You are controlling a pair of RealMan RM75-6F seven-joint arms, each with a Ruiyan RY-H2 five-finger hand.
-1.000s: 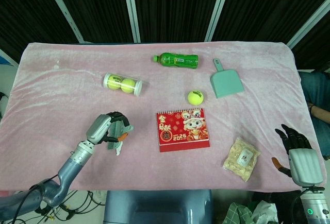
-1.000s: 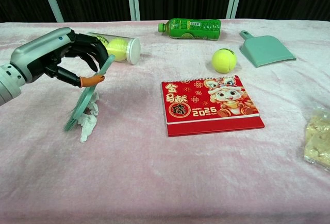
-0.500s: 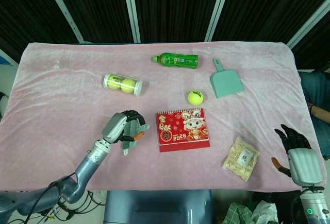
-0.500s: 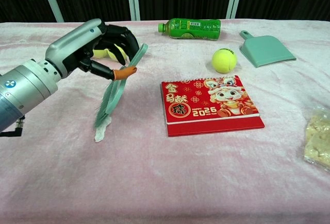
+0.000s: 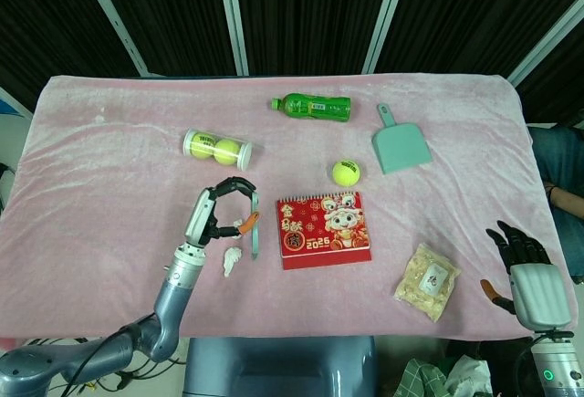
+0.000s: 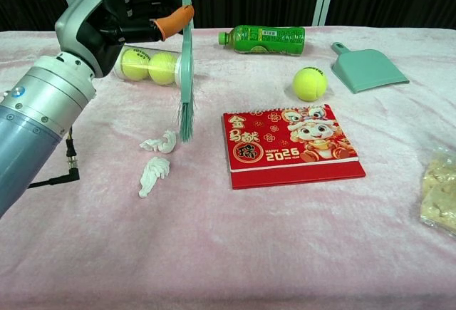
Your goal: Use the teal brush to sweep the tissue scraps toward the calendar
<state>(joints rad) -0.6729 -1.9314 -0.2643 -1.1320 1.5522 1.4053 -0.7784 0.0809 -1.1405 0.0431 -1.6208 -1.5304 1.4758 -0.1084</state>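
Observation:
My left hand (image 5: 219, 211) (image 6: 132, 3) grips the teal brush (image 6: 186, 60) (image 5: 255, 236) by its handle. The brush hangs almost upright, bristles down, between the scraps and the calendar. Two white tissue scraps (image 6: 161, 142) (image 6: 153, 174) lie on the pink cloth just left of the bristle tips. In the head view they show as two white clumps (image 5: 232, 260). The red calendar (image 5: 324, 230) (image 6: 292, 145) lies flat to the right of the brush. My right hand (image 5: 525, 265) rests at the table's front right corner, fingers apart and holding nothing.
A tube of tennis balls (image 5: 217, 150) lies behind my left hand. A green bottle (image 5: 311, 105), a loose tennis ball (image 5: 345, 172) and a teal dustpan (image 5: 400, 144) lie beyond the calendar. A snack bag (image 5: 427, 280) sits at the front right.
My left hand has carried the brush right toward the calendar and raised it. The brush went from slanted to nearly upright. The scraps shifted right and now lie left of the bristles.

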